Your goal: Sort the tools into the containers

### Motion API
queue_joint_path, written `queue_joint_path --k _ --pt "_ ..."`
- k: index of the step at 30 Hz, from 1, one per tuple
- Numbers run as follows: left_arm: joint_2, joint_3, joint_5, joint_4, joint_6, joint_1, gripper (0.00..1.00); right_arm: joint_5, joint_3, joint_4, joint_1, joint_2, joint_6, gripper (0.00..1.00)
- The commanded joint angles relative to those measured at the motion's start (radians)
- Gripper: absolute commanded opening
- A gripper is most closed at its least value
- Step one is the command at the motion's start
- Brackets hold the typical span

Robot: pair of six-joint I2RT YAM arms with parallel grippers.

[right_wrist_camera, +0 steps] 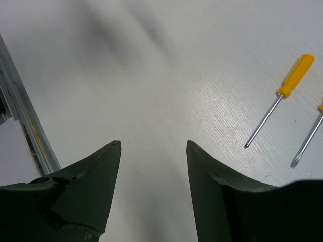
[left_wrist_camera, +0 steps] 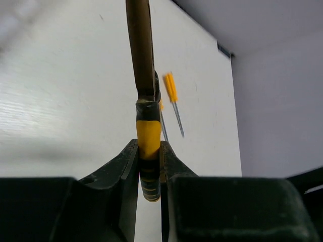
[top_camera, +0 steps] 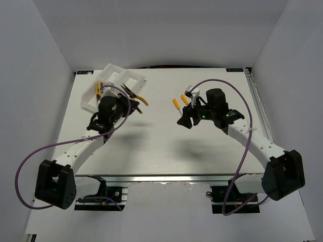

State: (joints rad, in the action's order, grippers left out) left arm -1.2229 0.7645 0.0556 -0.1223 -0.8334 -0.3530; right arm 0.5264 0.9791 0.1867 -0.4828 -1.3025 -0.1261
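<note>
Currently: tabletop (top_camera: 161,151), white. Tray (top_camera: 132,76), white, with compartments, sits at the far left. Left gripper (left_wrist_camera: 150,151): jaws clamped on one handle of the yellow-black pliers (left_wrist_camera: 148,133), just beside the tray. Right gripper (right_wrist_camera: 153,148): jaws wide apart, empty. Two orange-yellow screwdrivers (right_wrist_camera: 293,75) lie nearby on the tabletop.

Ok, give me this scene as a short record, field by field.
left gripper: shut on pliers by one handle
right gripper: open, empty, over table
screwdrivers: two, lying side by side on table, untouched
tray: far left, next to left gripper
</note>
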Motion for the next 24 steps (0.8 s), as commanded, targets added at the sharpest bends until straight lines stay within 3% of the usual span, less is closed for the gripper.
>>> queue_joint_path --k 1,5,7,9,16,24 --pt "0.048 0.074 0.094 0.018 -0.015 0.155 0.0 0.039 0.031 -0.009 -0.002 0.009 -0.054 0.61" --pt "-0.002 0.083 0.152 -0.109 -0.216 0.339 0.0 0.084 0.023 0.013 0.001 0.024 -0.105 0.46" --pt "-0.053 0.094 0.126 -0.2 -0.374 0.436 0.0 0.08 0.02 0.015 0.001 0.028 -0.103 0.18" --pt "-0.102 0.127 0.037 -0.235 -0.471 0.473 0.0 0.065 0.021 0.017 0.001 0.028 -0.096 0.0" --pt "-0.327 0.342 -0.181 -0.144 -0.81 0.497 0.0 0.014 0.002 0.012 0.007 0.044 -0.085 0.0" --pt "-0.469 0.495 -0.234 0.121 -0.984 0.496 0.0 -0.013 -0.025 -0.01 0.017 0.061 -0.073 0.0"
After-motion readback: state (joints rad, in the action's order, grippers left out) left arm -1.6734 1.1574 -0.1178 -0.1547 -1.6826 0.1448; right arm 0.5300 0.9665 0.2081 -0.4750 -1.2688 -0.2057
